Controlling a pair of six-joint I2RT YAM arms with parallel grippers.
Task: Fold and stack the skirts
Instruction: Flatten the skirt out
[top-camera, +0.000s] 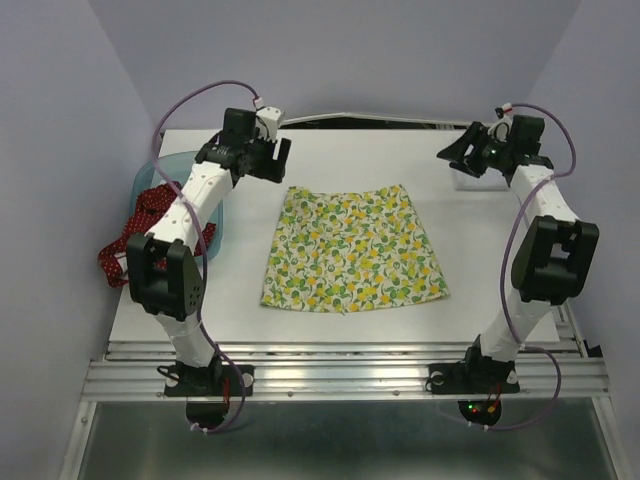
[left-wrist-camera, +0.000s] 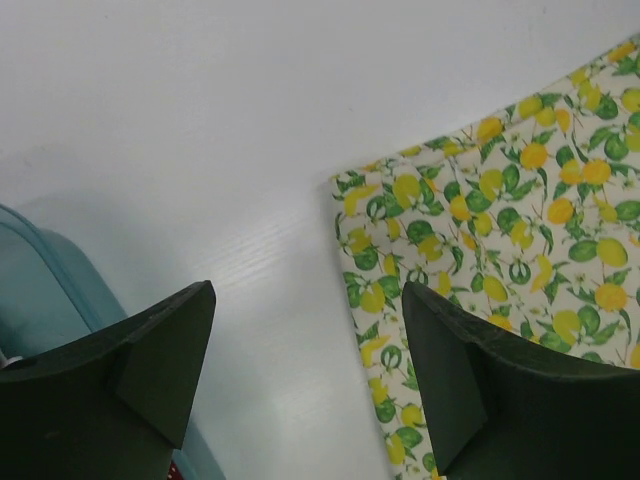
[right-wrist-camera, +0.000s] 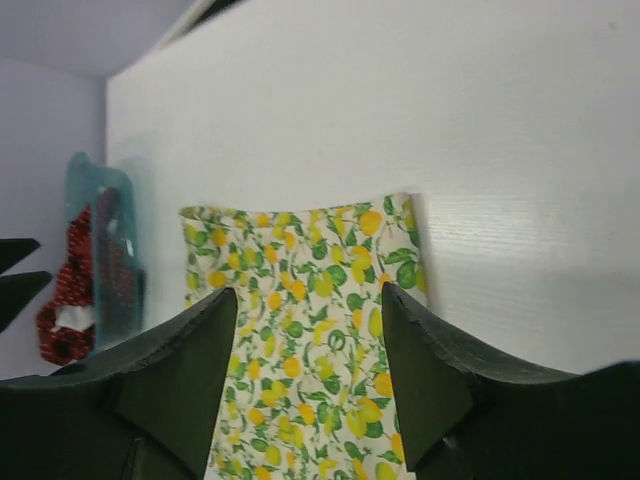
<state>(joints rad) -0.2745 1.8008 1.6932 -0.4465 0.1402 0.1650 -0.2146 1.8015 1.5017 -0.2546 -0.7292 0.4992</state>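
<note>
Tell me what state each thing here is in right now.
lemon skirt: spread flat, unfolded.
blue bin: upright, cloth inside.
red skirt: bunched up, spilling over the blue bin.
left gripper: open, empty.
right gripper: open, empty.

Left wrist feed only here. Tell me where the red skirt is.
Observer: The red skirt spills out of the blue bin at the left edge of the table, partly behind the left arm.
Operator: Describe the whole lemon skirt.
Observer: The lemon skirt lies spread flat and unfolded mid-table, narrower end away from the arm bases.
Operator: Report the right gripper.
Observer: The right gripper is open and empty, raised over the table's far right.
</note>
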